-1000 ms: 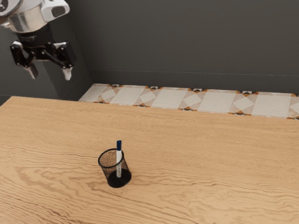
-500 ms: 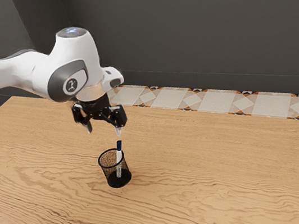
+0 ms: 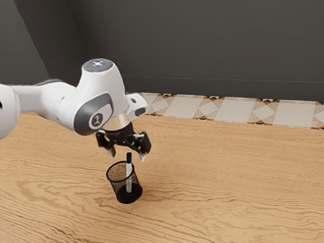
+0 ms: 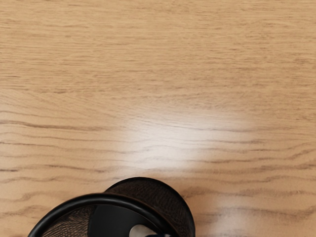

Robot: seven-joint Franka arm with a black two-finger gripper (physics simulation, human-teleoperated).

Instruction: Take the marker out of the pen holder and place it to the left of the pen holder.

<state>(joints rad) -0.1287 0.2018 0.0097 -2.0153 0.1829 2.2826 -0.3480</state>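
The white arm (image 3: 38, 101) comes in from the exterior view's left; next is the black cup (image 3: 121, 180), standing up on the brown table (image 3: 241, 195); the pen (image 3: 128, 177) is in the cup and leans a bit, its blue end poking out over the rim; the hand (image 3: 127, 156) is up above the cup, its two fingers wide apart; floor tiles (image 3: 231, 107) go off to the exterior view's right.

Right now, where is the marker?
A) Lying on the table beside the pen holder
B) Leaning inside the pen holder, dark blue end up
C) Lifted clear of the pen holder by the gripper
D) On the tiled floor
B: the marker slants inside the black mesh pen holder, its dark blue end above the rim.
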